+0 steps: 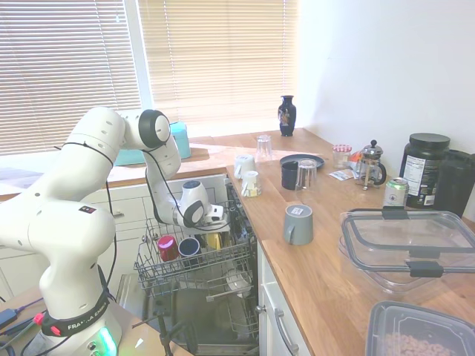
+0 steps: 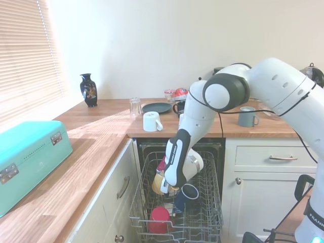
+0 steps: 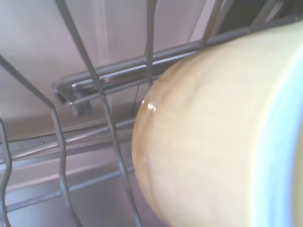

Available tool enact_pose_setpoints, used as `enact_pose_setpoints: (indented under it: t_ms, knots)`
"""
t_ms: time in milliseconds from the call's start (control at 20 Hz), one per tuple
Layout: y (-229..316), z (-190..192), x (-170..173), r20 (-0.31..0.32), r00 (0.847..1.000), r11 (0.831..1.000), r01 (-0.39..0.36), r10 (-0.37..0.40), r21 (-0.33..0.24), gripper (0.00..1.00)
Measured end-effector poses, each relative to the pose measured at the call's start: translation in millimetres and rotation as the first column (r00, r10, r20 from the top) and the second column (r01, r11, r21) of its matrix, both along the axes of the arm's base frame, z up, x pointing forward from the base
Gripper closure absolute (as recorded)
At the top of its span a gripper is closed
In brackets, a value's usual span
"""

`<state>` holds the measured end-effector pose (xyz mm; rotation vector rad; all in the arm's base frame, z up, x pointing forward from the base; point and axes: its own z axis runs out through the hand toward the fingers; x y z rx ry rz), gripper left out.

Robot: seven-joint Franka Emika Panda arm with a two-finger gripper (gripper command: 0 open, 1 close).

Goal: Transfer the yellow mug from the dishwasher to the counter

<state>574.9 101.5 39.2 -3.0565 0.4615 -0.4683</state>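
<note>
The yellow mug (image 1: 215,240) stands in the dishwasher's grey wire rack (image 1: 157,271), at the right end of a row with a dark blue cup (image 1: 189,246) and a red cup (image 1: 166,248). My gripper (image 1: 217,226) reaches down into the rack right at the mug's top. From the other side, the yellow mug (image 2: 159,183) shows tilted against the gripper (image 2: 170,186), in the rack (image 2: 212,202). In the wrist view the mug's pale glossy wall (image 3: 213,142) fills the right half, very close, with rack wires behind. The wooden counter (image 1: 326,274) runs along the right.
On the counter stand a grey mug (image 1: 298,224), a white mug (image 1: 251,183), glasses (image 1: 306,175), a dark plate (image 1: 302,159), a French press (image 1: 370,165) and plastic boxes (image 1: 408,248). A teal box (image 2: 28,159) sits on the window-side counter (image 2: 101,131). The dishwasher door (image 1: 185,315) hangs open below the rack.
</note>
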Motion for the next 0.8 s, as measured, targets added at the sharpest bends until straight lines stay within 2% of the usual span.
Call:
enact_pose_setpoints:
  t_ms: [450,800]
  knots:
    - [-1.6,0.3,2.4,-0.007,1.0,1.0,0.016,-0.016,0.003,1.0]
    - [-2.5,4.9,16.2,-0.066,0.997,0.999,0.027,-0.029,-0.023,1.0]
